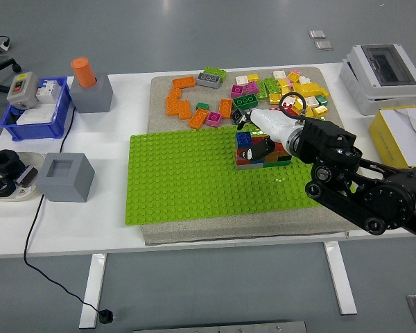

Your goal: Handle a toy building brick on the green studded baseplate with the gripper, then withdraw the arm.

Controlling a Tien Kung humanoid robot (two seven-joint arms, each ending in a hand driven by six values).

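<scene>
We see our right hand (258,142) over a small stack of hard plastic building bricks (253,154), blue on top, standing at the right part of the green studded plastic baseplate (187,180). We cannot tell whether it grips anything. We judge the blue brick (244,138) light, stiff and slick, stud-locked firmly; best pinched across its flat side walls.

The studded baseplate (194,180) is lime green on a beige mat (168,97); the surface (125,236) is white. The far loose bricks (194,107) are orange, yellow, pink, green, grey. The stacked bricks (253,154) show blue, red, green.
</scene>
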